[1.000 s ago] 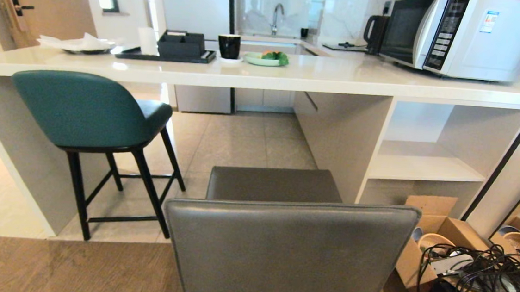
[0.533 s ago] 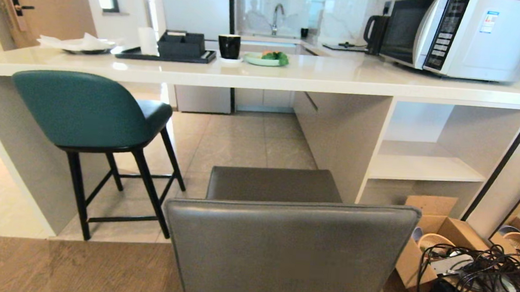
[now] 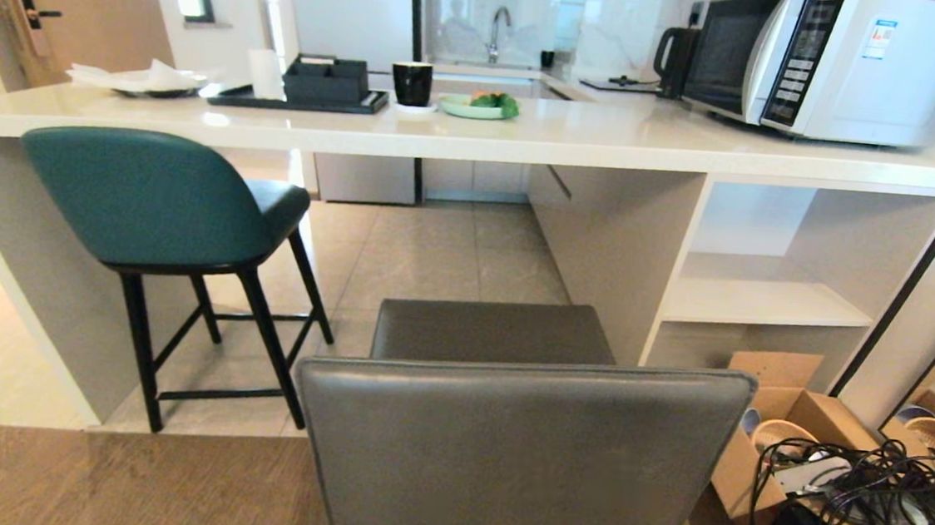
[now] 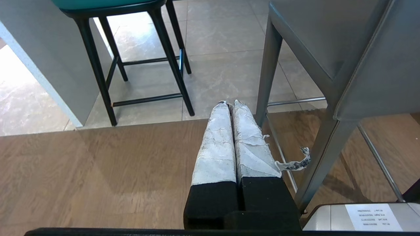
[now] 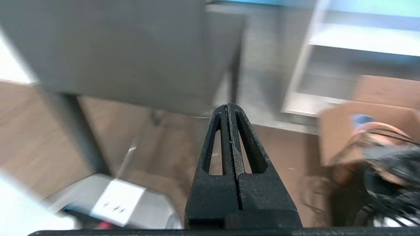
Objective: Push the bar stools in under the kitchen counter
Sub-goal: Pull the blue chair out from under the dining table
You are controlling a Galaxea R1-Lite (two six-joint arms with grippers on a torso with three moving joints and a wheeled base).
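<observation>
Both grippers are pressed closed and empty: left gripper (image 4: 229,104) low over the wood floor (image 4: 98,170) beside the grey stool (image 3: 520,442), right gripper (image 5: 228,106) behind its back. Two stools: the teal stool (image 3: 147,200) sits partly under the kitchen counter (image 3: 527,138) near its left end, the grey one stands clear of its front edge, on wood bordering tile (image 3: 435,252)

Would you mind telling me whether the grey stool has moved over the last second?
No. The grey stool keeps the same place against the kitchen counter and its white shelves in the head view.
</observation>
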